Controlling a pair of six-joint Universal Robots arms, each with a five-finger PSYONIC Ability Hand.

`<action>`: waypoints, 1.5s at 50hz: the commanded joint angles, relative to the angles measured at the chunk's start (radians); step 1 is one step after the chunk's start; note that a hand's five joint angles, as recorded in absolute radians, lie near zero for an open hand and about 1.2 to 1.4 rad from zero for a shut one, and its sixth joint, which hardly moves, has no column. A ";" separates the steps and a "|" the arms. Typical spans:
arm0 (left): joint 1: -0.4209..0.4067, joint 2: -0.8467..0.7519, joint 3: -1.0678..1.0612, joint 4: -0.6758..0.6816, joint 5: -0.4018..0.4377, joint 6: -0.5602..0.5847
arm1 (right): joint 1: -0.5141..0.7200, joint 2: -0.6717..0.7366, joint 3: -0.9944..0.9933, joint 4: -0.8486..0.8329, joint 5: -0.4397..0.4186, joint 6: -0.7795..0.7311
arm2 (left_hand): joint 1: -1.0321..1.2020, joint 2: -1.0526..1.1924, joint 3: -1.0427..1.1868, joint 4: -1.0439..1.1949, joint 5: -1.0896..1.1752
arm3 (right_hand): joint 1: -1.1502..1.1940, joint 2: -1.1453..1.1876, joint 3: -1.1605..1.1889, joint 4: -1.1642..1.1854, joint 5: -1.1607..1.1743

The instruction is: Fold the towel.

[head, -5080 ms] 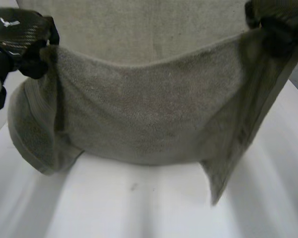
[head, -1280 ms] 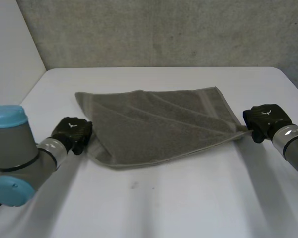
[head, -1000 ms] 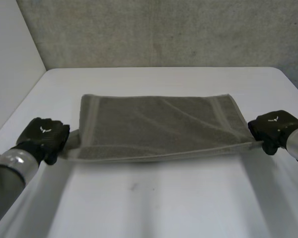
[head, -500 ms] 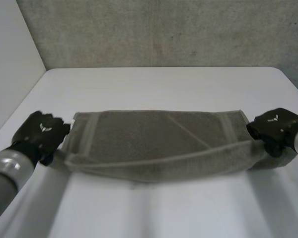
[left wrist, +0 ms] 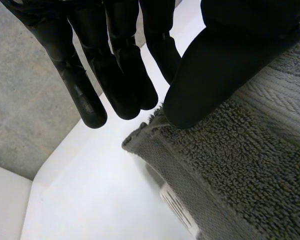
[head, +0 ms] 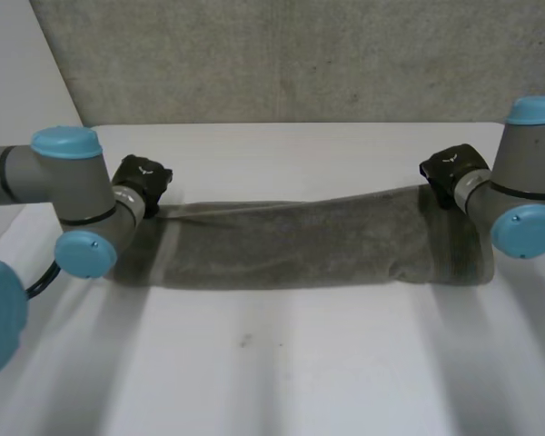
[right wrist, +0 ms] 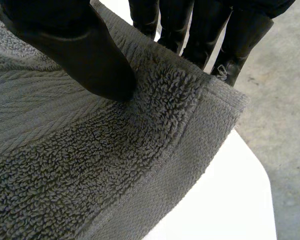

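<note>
A grey towel [head: 291,245] lies as a long, narrow doubled band across the middle of the white table [head: 272,363]. My left hand [head: 141,177] is at the band's far left corner. In the left wrist view its thumb [left wrist: 215,70] presses the towel [left wrist: 250,165] corner from above, with straight fingers [left wrist: 120,65] behind the edge: a pinch. My right hand [head: 450,173] is at the far right corner. Its thumb [right wrist: 75,45] lies on the towel [right wrist: 90,165] and its fingers [right wrist: 205,30] stand behind the hem, pinching it too.
A grey wall [head: 282,54] rises just behind the table's far edge. Bare table surface lies in front of the towel. My left elbow [head: 82,250] and right elbow [head: 522,227] hang over the towel's two ends.
Both hands have carried their corners away from the near side toward the wall. The spread towel has closed into a narrower band, and both elbows have swung into view.
</note>
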 commanded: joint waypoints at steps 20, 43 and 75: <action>-0.065 -0.058 0.162 -0.105 -0.057 -0.107 | 0.032 0.032 -0.274 0.024 0.071 0.042 | -1.003 -1.043 -1.042 -1.044 -1.023 | -1.154 -1.149 -1.158 -1.165 -1.164; -0.042 0.599 -0.747 0.189 -0.040 -0.280 | -0.066 -0.536 0.786 -0.116 -0.058 0.119 | -1.003 -1.043 -1.042 -1.044 -1.023 | -1.014 -1.010 -1.019 -1.026 -1.025; -0.028 0.662 -0.920 0.317 -0.040 -0.338 | -0.419 -0.399 0.801 -0.383 -0.101 -0.036 | -1.003 -1.043 -1.042 -1.044 -1.023 | 0.068 0.073 0.063 0.057 0.057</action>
